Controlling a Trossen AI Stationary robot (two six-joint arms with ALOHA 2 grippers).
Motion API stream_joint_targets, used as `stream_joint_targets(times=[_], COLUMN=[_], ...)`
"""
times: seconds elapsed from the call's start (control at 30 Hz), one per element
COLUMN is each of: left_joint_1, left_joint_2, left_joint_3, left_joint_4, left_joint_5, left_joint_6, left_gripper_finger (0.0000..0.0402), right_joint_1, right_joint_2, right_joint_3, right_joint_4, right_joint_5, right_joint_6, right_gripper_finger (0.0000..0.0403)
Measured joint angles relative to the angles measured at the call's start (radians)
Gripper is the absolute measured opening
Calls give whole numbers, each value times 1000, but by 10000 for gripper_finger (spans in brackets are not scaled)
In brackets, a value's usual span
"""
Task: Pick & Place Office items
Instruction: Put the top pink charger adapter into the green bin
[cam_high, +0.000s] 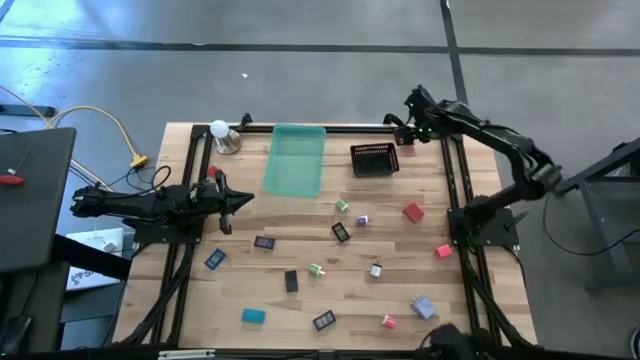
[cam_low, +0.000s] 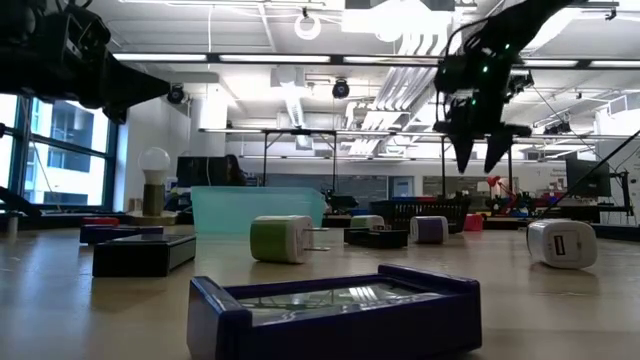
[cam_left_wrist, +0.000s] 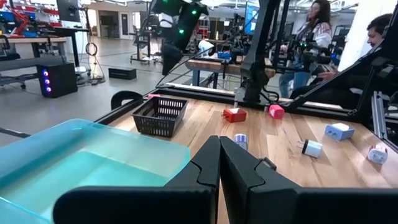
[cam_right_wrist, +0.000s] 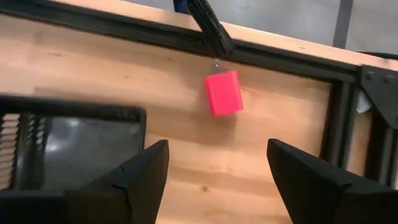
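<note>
Wooden table (cam_high: 300, 300) in open workshop, concrete floor; office items (cam_high: 340, 232) scattered near side of green tray (cam_high: 295, 160); right gripper (cam_high: 408, 128) fingers apart, empty, hovering beside mesh basket (cam_high: 374, 159), above pink block (cam_right_wrist: 222, 93), possibly eraser; left gripper (cam_high: 232, 203) closed, empty, beside tray.

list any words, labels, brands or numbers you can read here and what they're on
None can be read.
Office items: any print is too small to make out.
Green tray and black mesh basket: no lettering shows.
Room beyond the table: any signs and screens are too blurred to read.
</note>
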Motion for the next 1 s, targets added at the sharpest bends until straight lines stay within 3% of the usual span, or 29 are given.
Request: stream_joint_targets(times=[0.37, 0.6, 1.0], left_joint_1=[0, 0, 0], left_joint_2=[0, 0, 0], left_joint_3=[0, 0, 0], left_joint_4=[-17, -17, -18], left_joint_5=[0, 1, 1], left_joint_6=[0, 0, 0], left_gripper_finger=[1, 1, 1], right_joint_1=[-50, -70, -89], right_joint_2=[159, 194, 269], right_joint_3=[0, 0, 0], right_joint_4=[96, 116, 188], right_joint_5=[3, 56, 25], right_joint_6=[-67, -63, -127], right_gripper_finger=[262, 262, 262])
